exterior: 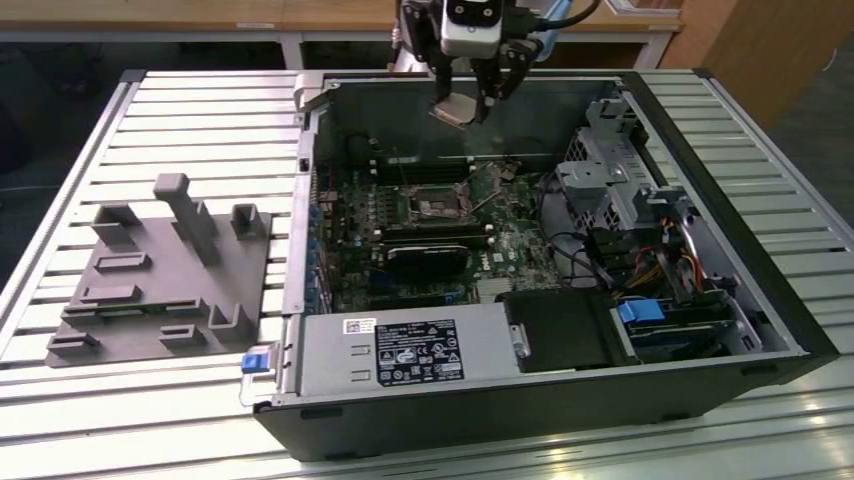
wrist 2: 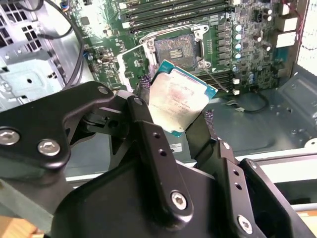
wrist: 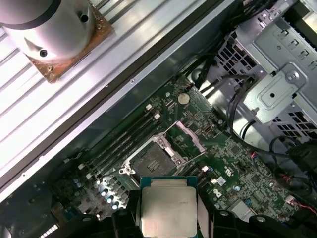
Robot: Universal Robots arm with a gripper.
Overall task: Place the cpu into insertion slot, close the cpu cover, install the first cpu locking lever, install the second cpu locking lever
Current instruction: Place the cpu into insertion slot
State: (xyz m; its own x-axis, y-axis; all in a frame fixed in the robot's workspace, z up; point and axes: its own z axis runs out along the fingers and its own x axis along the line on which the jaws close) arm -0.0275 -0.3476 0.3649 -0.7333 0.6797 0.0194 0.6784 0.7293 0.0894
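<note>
Black fingers [wrist 2: 141, 106] of the gripper [wrist 2: 174, 104] fill the foreground in the second wrist view, clamped on two opposite edges of the cpu [wrist 2: 178, 96]. Its pale metal top faces the camera and its teal border shows at the corners.

Underneath everything is the slatted metal table [exterior: 134, 100]. On it lies the open computer case [exterior: 534, 410], and in the exterior view the gripper [exterior: 461, 105] hangs over the case's far wall with the cpu [exterior: 454, 108] tilted in the air, touching nothing else. Well off to the exterior view's left of the fingers, a grey moulded fixture [exterior: 160, 270] sits on the slats.

Down inside the case, below and beyond the fingertips, the green circuit board [wrist 2: 99, 29] lies flat. A black oblong heatsink [exterior: 427, 250] sits on it, farther from the fingers than the socket is. The long black memory slots [wrist: 124, 139] run just beside the socket.

In the first wrist view the cpu cover [wrist: 188, 135] stands swung up off one side of the insertion slot [wrist: 153, 161]. The slot's dark square lies open, well apart from the cpu [wrist: 167, 208] held between the fingers.
</note>
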